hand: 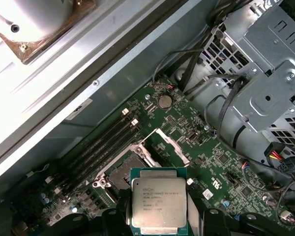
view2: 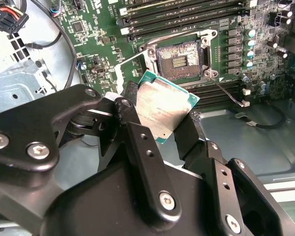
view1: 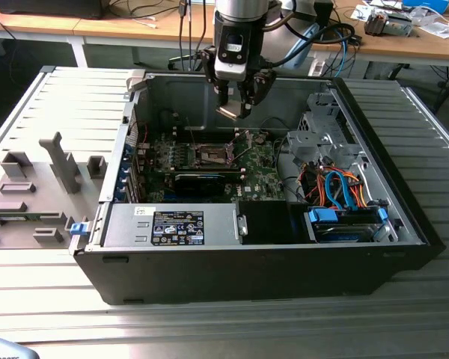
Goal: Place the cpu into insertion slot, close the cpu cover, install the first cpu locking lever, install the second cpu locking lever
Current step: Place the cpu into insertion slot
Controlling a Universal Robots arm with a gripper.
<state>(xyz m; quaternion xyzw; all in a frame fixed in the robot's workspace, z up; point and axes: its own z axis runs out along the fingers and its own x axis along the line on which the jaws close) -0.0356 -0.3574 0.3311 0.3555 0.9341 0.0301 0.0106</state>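
Pincer (view2: 161, 118) clasps cpu (hand: 159, 204) — its edges visible.

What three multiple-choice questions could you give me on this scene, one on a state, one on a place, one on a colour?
1. The socket is: A empty and uncovered; B holding a chip; C shut under its cover.
2. The cpu is: A in the socket; B in the gripper, above the board; C outside the case.
3. The board is: A red; B white; C green.

Answers:
1 A, its bare contacts show in the second wrist view.
2 B, the fingers clamp its edges in both wrist views.
3 C, green shows all around the socket.
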